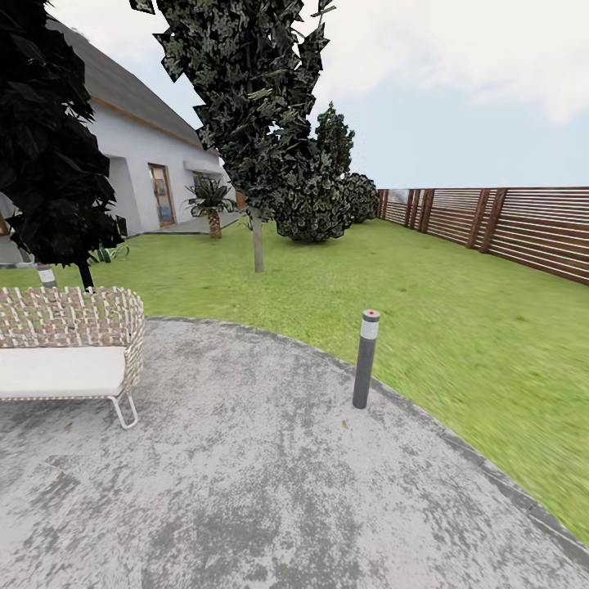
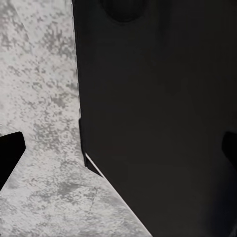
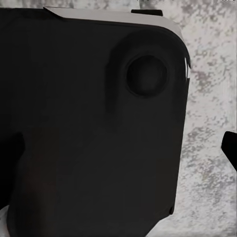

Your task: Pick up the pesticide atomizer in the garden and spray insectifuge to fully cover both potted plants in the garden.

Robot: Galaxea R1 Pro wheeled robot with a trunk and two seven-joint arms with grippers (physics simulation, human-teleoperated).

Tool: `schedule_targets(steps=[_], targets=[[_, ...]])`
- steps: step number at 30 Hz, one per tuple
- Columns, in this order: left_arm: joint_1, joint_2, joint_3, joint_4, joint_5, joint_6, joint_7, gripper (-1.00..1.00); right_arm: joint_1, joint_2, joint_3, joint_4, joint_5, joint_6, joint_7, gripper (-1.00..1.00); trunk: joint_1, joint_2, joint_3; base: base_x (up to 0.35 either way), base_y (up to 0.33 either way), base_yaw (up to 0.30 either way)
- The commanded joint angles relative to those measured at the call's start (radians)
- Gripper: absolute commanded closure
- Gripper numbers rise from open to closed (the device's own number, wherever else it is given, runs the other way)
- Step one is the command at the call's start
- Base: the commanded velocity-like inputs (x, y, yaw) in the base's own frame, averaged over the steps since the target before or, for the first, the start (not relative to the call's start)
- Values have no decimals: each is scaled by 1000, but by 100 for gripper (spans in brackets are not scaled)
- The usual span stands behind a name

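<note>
The garden's green lawn (image 1: 425, 294) and round grey mottled patio (image 1: 262, 474) lie ahead in the head view. The pesticide atomizer is out of view. A low tuft of pointed green leaves (image 1: 106, 254) sits on the lawn beyond the chair and looks like one of the potted plants; its pot is too small to make out. In the left wrist view my left gripper (image 2: 118, 150) is open, its dark fingertips (image 2: 11, 153) at the picture's edges, holding nothing. My right gripper (image 3: 118, 158) is open too. Both hang beside my black body over the paving.
A wicker chair (image 1: 69, 343) with a white cushion stands at the patio's left. A grey bollard lamp (image 1: 365, 358) rises at the patio edge, another (image 1: 47, 276) behind the chair. Trees and shrubs (image 1: 315, 200), a palm (image 1: 211, 204), a white house (image 1: 147, 164) and a slat fence (image 1: 507, 225) ring the lawn.
</note>
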Motion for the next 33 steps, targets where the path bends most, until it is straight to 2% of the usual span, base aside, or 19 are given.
schedule_targets(steps=[1, 5, 9, 14, 19, 26, 29, 33], targets=[[-1, 2, 0, -1, 0, 2, 0, -100, 0, -4, 0, -2, 1, 2, -1, -100, 0, 0, -1, 0, 0, 0], [-5, 16, -1, -3, 0, 0, 1, -100, -1, -31, -1, -9, -1, -3, -1, -100, 0, 0, -1, 0, 0, 0], [-7, 27, 0, -37, 1, -2, 1, -100, -1, -58, -1, -76, -1, -6, -2, -100, 0, 0, -1, 0, 0, 0], [-8, 32, 0, -141, 0, -3, 2, -100, -2, -93, -2, -162, -1, -14, -2, -100, 0, 0, -1, 0, 0, 0], [-8, 40, 1, -256, 0, -3, 2, -100, -2, -132, -5, -253, -1, -100, -2, -100, 0, 0, -1, 0, 0, 0], [-19, 43, 2, -379, 0, -25, 2, -100, -2, -141, -8, -305, -2, -240, -2, -100, 0, 0, -1, 0, 0, 0], [-63, 43, 1, -395, 0, -67, 2, -100, -2, -141, -9, -350, -5, -276, -2, -100, 0, 0, -1, 0, 0, 0], [-128, 44, 1, -399, 1, -87, 2, -100, -2, -141, -9, -430, -6, -289, -2, -100, 0, 0, -1, 0, 0, 0]])
